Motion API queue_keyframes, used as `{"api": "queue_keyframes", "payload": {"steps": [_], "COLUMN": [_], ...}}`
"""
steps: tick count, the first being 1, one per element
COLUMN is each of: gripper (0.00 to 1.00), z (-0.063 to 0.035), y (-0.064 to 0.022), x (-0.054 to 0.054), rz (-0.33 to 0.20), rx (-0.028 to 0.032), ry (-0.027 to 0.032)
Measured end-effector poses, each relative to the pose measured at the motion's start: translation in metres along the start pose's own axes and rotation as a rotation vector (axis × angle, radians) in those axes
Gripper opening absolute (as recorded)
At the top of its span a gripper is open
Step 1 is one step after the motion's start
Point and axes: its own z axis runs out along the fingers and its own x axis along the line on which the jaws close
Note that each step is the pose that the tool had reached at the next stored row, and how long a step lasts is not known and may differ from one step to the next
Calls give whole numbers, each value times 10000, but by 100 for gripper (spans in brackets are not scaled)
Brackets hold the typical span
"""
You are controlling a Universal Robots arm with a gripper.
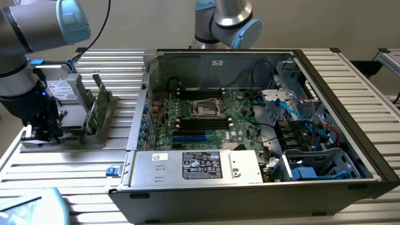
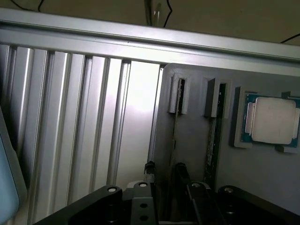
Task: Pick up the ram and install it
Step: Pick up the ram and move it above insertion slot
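RISK | gripper (image 1: 39, 136) hung beside holder (image 1: 93, 133) — not clenched | skewed approach might have jammed ram (image 1: 95, 108) in its slot

Grey arm (image 1: 31, 21) with pale blue joint caps at the exterior view's left, wrist (image 1: 16, 82) turned straight down, black gripper (image 1: 42, 133) hanging low, jaws parted with a gap between them

the ram (image 1: 95, 108) is green, its holder (image 1: 97, 136) grey, the motherboard (image 1: 240, 117) green, the table (image 1: 56, 165) ribbed silver.
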Motion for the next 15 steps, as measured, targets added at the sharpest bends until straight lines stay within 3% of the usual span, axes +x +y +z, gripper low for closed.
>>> {"api": "queue_keyframes", "payload": {"steps": [11, 15], "gripper": [31, 31], "z": [10, 44], "y": [-2, -3], "x": [-9, -11], "rz": [327, 427], "rx": [-2, 2], "ry": [-23, -57]}}
